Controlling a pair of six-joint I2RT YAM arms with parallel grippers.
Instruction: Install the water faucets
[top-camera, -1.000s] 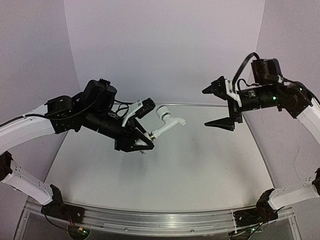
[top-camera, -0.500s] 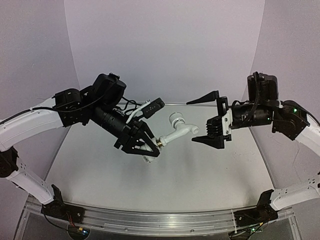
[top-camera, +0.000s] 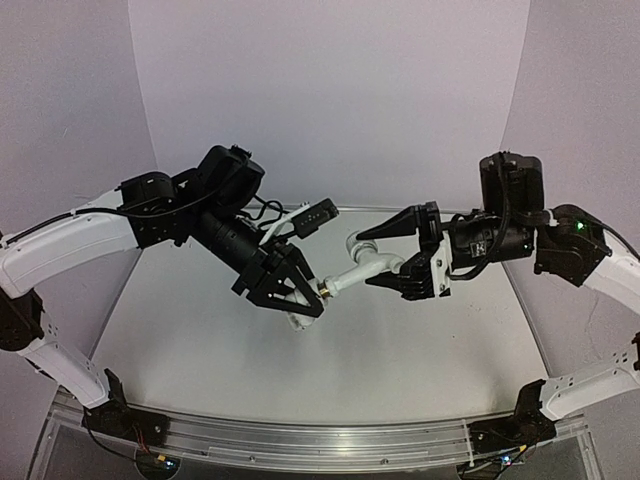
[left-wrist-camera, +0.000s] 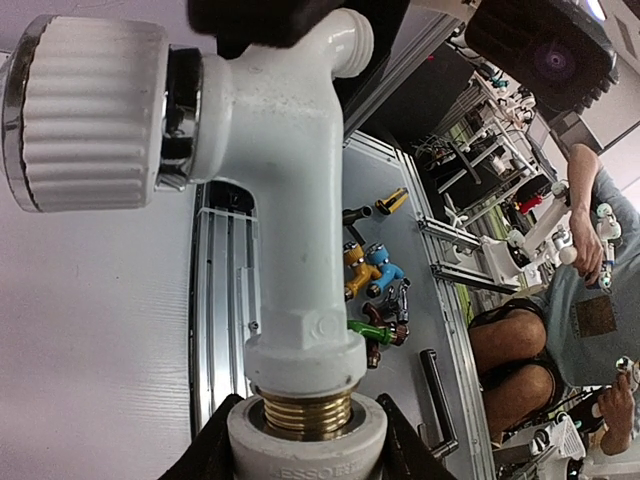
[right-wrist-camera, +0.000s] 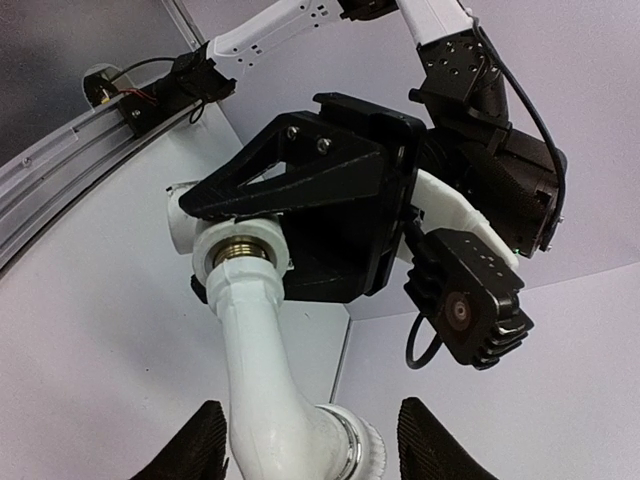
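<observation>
Clearly from right wrist, left gripper (right-wrist-camera: 235, 230) clamps fitting (right-wrist-camera: 182, 230); right gripper (right-wrist-camera: 315, 440), spread, straddles tap (right-wrist-camera: 255, 370).

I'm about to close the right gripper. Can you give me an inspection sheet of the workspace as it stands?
Surface: white table, no damage seen.
Job's things: tap held in the air, with its brass thread seated in the white fitting.
Clutter: nothing seen on the table; coloured taps lie beyond the rail.
Grippers: left gripper is shut on the fitting. Right gripper is open, with fingers either side of the tap's knob end.
Cables: black loops at the left wrist, apart from the tap.
Surroundings: white enclosure walls; a seated person outside.
</observation>
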